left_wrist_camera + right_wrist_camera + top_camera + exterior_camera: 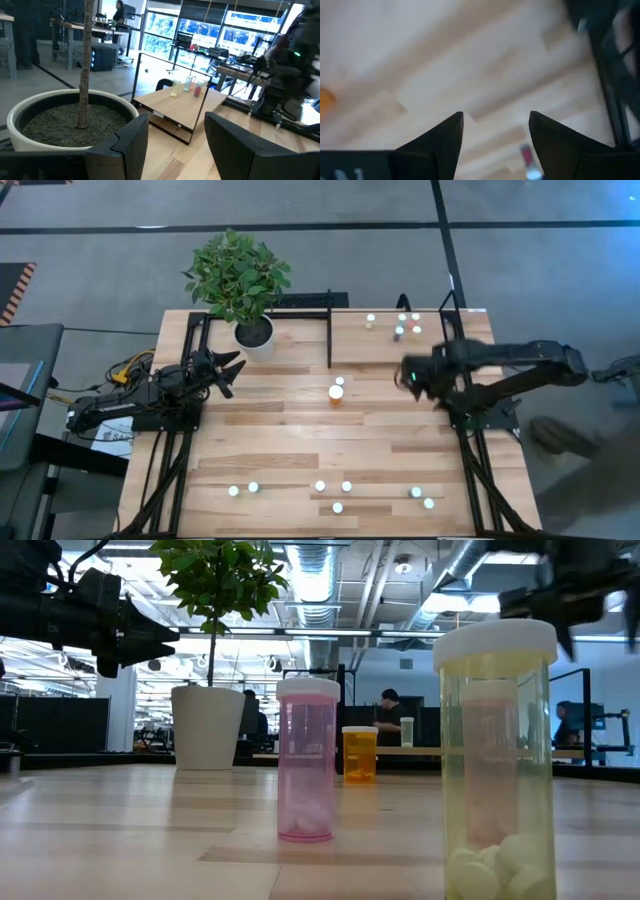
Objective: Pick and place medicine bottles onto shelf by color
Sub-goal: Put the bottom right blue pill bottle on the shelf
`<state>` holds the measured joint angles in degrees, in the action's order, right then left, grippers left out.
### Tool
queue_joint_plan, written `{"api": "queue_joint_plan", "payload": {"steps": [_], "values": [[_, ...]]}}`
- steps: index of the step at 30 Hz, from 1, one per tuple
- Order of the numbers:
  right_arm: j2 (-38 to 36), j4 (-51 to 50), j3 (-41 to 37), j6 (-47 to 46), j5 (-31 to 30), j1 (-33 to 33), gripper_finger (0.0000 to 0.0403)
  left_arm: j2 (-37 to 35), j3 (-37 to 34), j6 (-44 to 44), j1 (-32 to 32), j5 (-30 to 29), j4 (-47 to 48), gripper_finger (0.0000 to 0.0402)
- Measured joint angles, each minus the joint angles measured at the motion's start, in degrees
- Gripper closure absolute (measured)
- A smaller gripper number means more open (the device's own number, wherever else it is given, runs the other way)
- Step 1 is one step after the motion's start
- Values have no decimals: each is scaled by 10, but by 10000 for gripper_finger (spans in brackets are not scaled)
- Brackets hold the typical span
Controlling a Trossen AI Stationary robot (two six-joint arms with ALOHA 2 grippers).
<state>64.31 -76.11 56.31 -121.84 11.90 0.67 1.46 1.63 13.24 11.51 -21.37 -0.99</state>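
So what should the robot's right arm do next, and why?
Probably swing the right gripper toward the bottles near the front right of the table and lower there. Its jaws are open and empty, those bottles still stand on the table, and a few bottles already sit on the shelf.

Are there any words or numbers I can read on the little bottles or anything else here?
No text can be read in any view.
The medicine bottles show no labels.
A white paper under the left arm has dark marks, too small to read.
A white mark on the right gripper body is cut off and unreadable.
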Motion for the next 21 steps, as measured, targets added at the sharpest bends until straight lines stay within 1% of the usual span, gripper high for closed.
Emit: {"api": "queue_joint_plan", "payload": {"steps": [4,7,12,16,21], "values": [[-5,66,-41,-132,2,-139,155,0,0,0,0,0,0,220],[8,110,-49,-212,0,-227,155,0,0,0,0,0,0,220],[43,160,-50,-296,-36,-329,155,0,0,0,0,0,0,220],[83,204,-50,-286,-59,-377,155,0,0,0,0,0,0,220],[123,256,-50,-221,-60,-405,155,0,0,0,0,0,0,220]]}}
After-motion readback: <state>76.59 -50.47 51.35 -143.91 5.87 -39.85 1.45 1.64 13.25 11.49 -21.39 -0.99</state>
